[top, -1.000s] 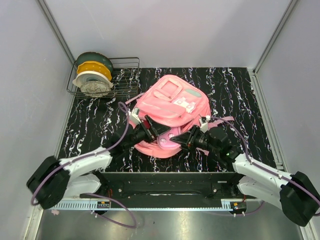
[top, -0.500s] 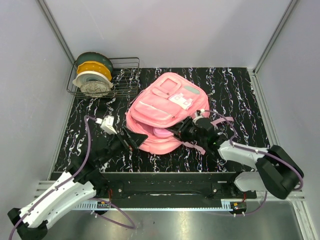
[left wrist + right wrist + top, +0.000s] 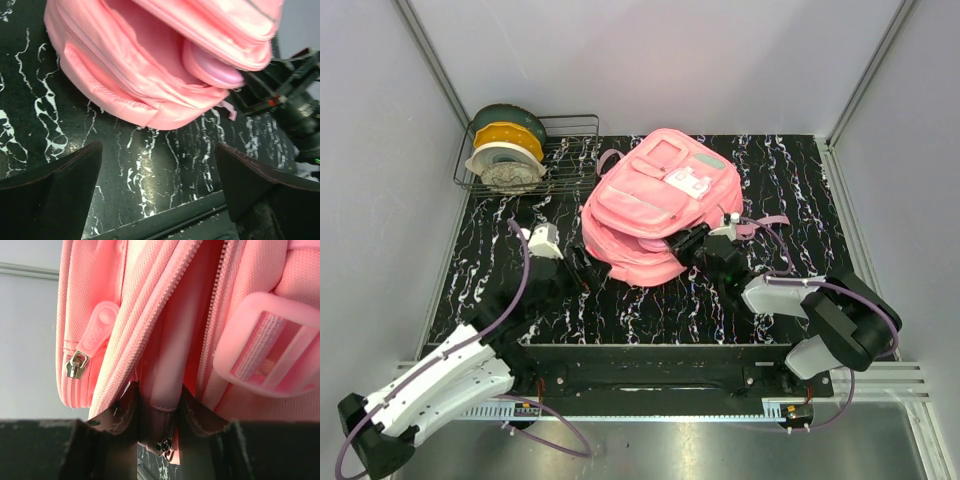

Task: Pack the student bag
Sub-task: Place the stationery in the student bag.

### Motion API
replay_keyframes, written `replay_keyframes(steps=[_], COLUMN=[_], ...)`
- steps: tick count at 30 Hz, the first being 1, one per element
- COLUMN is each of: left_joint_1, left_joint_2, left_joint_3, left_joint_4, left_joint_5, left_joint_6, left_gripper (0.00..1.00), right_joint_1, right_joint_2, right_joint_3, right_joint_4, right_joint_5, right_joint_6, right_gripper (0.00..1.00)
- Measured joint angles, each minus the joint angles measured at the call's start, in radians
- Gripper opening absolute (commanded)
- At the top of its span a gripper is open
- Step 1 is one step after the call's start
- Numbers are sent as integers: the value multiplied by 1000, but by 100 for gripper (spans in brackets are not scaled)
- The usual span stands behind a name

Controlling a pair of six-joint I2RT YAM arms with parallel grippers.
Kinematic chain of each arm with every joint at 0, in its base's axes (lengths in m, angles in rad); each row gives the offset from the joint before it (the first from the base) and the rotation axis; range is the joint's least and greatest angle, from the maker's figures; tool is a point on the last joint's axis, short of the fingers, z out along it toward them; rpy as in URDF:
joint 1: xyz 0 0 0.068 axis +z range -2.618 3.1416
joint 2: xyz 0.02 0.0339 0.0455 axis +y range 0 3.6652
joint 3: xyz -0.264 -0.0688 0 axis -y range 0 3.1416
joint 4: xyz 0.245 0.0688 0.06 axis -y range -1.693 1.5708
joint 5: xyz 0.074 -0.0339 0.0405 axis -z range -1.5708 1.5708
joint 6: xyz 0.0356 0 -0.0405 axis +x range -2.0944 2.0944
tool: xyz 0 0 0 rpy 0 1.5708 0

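The student bag [image 3: 655, 195], a large pink backpack, lies in the middle of the black marbled table with its zipped mouth [image 3: 150, 45] gaping toward the arms. A small pink pencil case [image 3: 170, 350] sticks partly into that mouth, and its rounded end [image 3: 215, 72] shows under the flap. My right gripper [image 3: 159, 396] is shut on the case's near end, right at the bag's opening [image 3: 692, 240]. My left gripper [image 3: 157, 167] is open and holds nothing. It hovers over bare table in front of the bag's lower left side [image 3: 578, 272].
A wire rack [image 3: 575, 150] at the back left holds green, yellow and white round items [image 3: 505, 150]. A pink strap [image 3: 765, 225] trails right of the bag. Grey walls close in on the table's sides and back. A black rail [image 3: 650, 355] runs along the near edge.
The left gripper has drawn back left, off the bag. The right gripper has pushed forward with the pencil case, and the bag has slid farther from the arms.
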Motion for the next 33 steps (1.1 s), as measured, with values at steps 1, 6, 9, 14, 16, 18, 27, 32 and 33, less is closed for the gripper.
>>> replay_keyframes(steps=[1,6,9,14,16,18,27,32,33], left_joint_1=[2,73,178,317,338,341,344,344,343], left_joint_2=[26,183,279,427,512,594,698,705,703], left_joint_3=[-5,-10,-16,-12,13,47,41,13,9], left_joint_4=[13,88,161,309,346,376,514,565,570], left_joint_5=[-11,-20,17,133,179,224,302,316,316], left_joint_6=[0,1,5,25,45,61,53,28,25], left_gripper=[99,99,99,99,99,90,12,0,0], right_joint_1=[0,1,0,0,0,0,0,0,0], right_joint_2=[0,-43,-92,-126,-126,-125,-110,-106,-105], right_joint_3=[0,-2,-5,-6,-6,-6,-5,-5,-5], right_joint_4=[0,-30,-60,-95,-97,-97,-89,-85,-84], right_joint_5=[4,22,26,28,28,27,17,11,11], right_joint_6=[-3,-32,-55,-78,-81,-81,-80,-80,-80], right_gripper=[12,13,13,13,13,12,12,12,11])
